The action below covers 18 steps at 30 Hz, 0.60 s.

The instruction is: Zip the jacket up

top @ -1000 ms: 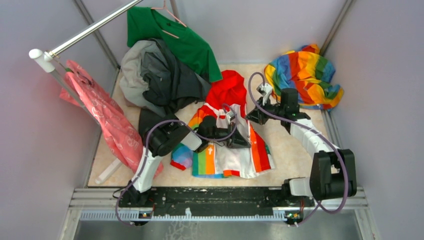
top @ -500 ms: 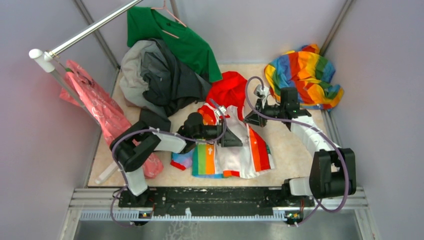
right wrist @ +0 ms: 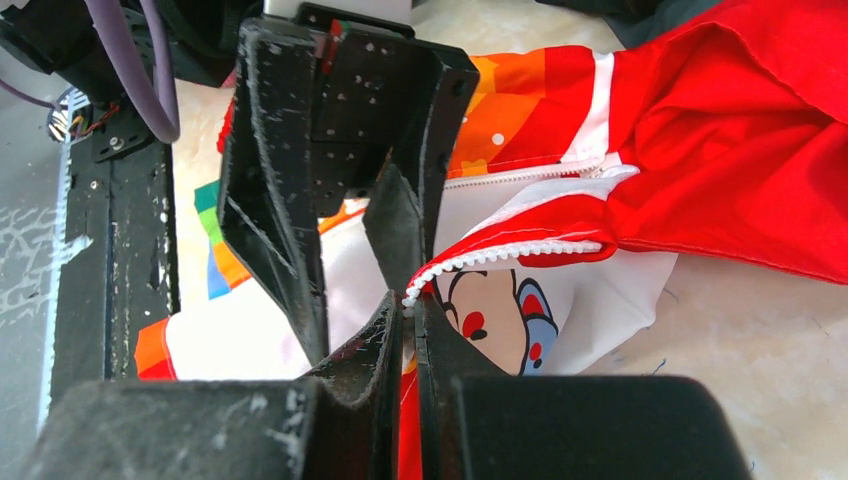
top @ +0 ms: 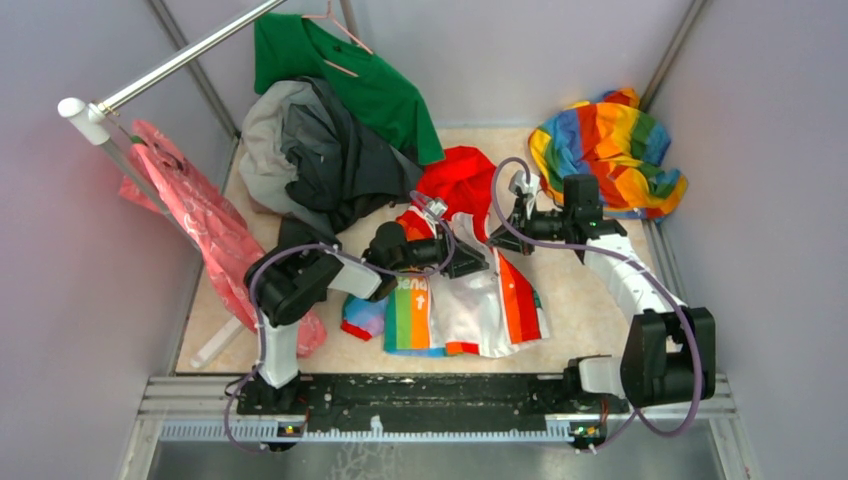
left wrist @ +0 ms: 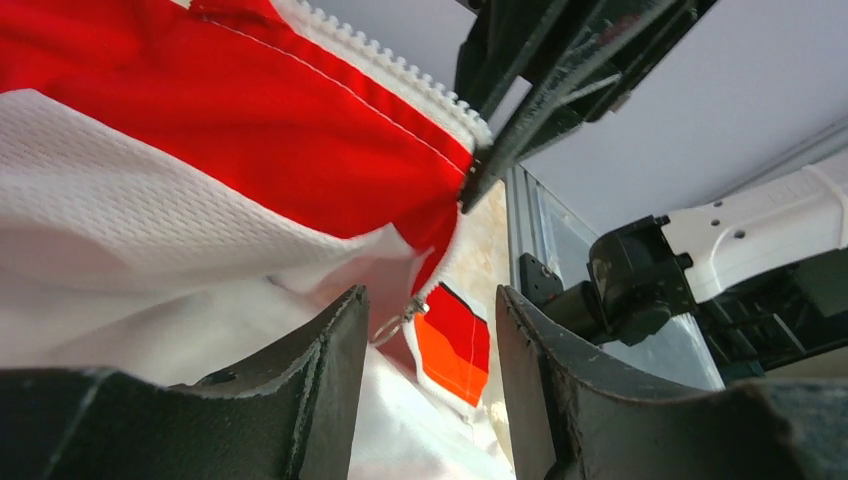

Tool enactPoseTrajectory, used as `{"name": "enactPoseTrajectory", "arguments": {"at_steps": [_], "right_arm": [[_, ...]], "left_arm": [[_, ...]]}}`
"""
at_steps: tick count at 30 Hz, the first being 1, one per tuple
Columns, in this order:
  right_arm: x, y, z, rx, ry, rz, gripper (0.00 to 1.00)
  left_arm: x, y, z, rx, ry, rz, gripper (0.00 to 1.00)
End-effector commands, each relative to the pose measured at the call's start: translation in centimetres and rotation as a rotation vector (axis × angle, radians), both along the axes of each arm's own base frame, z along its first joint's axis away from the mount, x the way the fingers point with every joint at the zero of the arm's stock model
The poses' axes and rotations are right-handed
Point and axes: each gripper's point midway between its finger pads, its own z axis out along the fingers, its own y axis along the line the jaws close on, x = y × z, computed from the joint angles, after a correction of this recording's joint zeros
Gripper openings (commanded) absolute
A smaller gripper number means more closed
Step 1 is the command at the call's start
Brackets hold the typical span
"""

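The jacket is lying front-up at the middle of the tabletop, its red hood pointing to the far edge and its zip running from there toward the near edge. The right claw is pinching the toothed strip near the hood, shut tight on it and holding it up. The left claw, about half open and gripping nothing, is hovering just on the near-edge side of that pinch, with the metal pull dangling in its gap. The left arm is nearer the pull; closing on it and drawing toward the hood looks the likely next move.
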Motion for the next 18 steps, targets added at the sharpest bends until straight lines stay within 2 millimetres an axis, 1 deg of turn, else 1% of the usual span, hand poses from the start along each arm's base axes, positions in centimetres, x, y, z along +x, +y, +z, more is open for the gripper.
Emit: {"name": "enactPoseTrajectory", "arguments": {"at_steps": [1, 5, 14, 18], "right_arm": [[0.3, 0.2, 2.7, 0.036, -0.096, 0.037, 0.0], [0.4, 0.3, 2.6, 0.035, -0.093, 0.036, 0.0], [0.4, 0.7, 2.0, 0.031, -0.067, 0.045, 0.0], [0.2, 0.9, 1.6, 0.025, -0.049, 0.06, 0.0]], "left_arm": [[0.5, -1.5, 1.3, -0.073, -0.013, 0.015, 0.54], [0.3, -2.1, 1.2, -0.082, 0.015, 0.004, 0.5], [0.3, -4.0, 1.1, -0.064, 0.034, -0.023, 0.52], [0.7, -4.4, 0.9, -0.049, 0.043, -0.019, 0.5]]}}
